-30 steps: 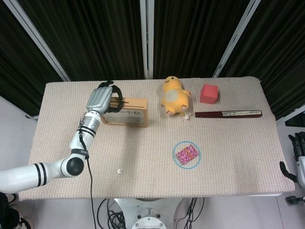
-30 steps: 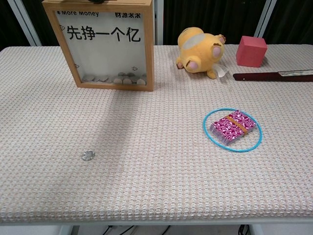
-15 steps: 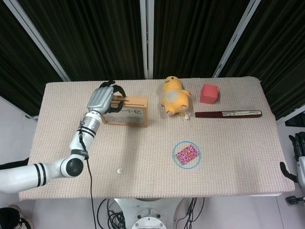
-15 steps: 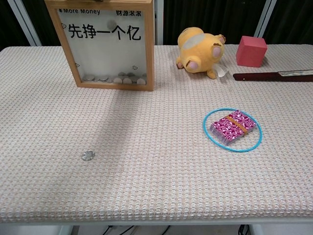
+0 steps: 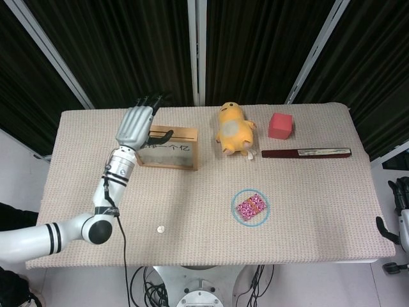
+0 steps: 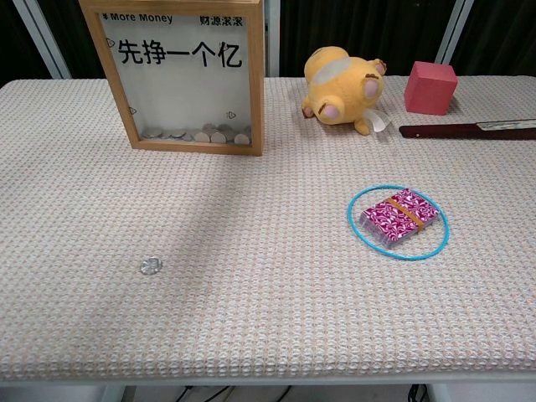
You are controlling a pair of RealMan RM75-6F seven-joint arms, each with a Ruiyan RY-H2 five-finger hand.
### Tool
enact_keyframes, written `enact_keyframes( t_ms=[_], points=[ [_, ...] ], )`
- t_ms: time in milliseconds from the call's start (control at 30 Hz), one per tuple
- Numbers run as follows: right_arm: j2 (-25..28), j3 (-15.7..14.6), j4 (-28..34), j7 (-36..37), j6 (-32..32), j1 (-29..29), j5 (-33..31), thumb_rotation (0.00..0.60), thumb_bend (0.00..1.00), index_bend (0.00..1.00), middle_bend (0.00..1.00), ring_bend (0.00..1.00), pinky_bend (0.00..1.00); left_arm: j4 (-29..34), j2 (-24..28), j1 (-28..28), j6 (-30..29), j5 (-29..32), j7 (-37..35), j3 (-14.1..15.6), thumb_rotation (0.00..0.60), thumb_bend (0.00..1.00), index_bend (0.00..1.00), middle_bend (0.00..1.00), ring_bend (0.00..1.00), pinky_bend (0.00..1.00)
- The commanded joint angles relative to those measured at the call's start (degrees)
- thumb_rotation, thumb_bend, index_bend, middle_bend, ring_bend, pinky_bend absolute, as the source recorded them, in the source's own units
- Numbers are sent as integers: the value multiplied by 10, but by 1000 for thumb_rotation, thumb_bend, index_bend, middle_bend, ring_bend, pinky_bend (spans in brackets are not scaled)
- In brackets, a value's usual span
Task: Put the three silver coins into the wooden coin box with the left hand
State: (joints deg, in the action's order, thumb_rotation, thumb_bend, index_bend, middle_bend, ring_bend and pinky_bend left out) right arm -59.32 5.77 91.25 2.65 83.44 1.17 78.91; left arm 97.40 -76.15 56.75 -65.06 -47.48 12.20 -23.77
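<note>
The wooden coin box (image 5: 170, 148) stands at the back left of the table, and my left hand (image 5: 137, 125) hovers over its left end with fingers spread and nothing in them. In the chest view the box (image 6: 255, 84) shows a clear front with printed characters and several silver coins (image 6: 198, 134) lying along its bottom. One silver coin (image 6: 152, 266) lies alone on the mat near the front left, also seen as the same coin (image 5: 161, 228) in the head view. My right hand (image 5: 401, 197) is only partly visible at the far right edge, off the table.
A yellow plush toy (image 5: 232, 129), a red cube (image 5: 280, 125) and a long dark flat bar (image 5: 306, 153) lie along the back right. A blue ring (image 5: 250, 207) around a pink patterned packet sits right of centre.
My left hand has lifted off the top of the box and spread its fingers. A coin seen falling behind the clear front now lies among those at the bottom.
</note>
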Motion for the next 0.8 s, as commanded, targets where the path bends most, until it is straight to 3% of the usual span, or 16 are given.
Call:
enact_keyframes(
  t_ms=[33,167,300,400,500,633,800],
  points=[
    [1,1,1,-1,1,0,0,600,318,0,0,0,0,69,20,-42,-68,-118,-1,31,600,166,160,233,79,119],
    [1,1,7,-4,5,1,6,600,317,0,0,0,0,140,63,-88,-94,-203,41,97,600,107,217,246,80,126],
    [1,0,9,-8,7,1,10,600,318,0,0,0,0,192,98,-165,-134,-306,69,200,600,91,224,247,79,127],
    [0,-1,11,-12,7,2,10,600,318,0,0,0,0,186,103,-219,-158,-377,57,269,600,91,226,247,80,131],
    [-1,-1,14,-17,8,3,14,600,318,0,0,0,0,155,91,-266,-175,-432,36,324,600,90,162,242,93,173],
    [1,-1,21,-24,14,2,17,600,317,0,0,0,0,83,58,-311,-197,-488,16,362,600,90,137,234,108,198],
    [5,-1,27,-28,17,0,16,600,317,0,0,0,0,-28,-15,-350,-205,-510,-28,367,600,108,137,207,93,146]
  ],
)
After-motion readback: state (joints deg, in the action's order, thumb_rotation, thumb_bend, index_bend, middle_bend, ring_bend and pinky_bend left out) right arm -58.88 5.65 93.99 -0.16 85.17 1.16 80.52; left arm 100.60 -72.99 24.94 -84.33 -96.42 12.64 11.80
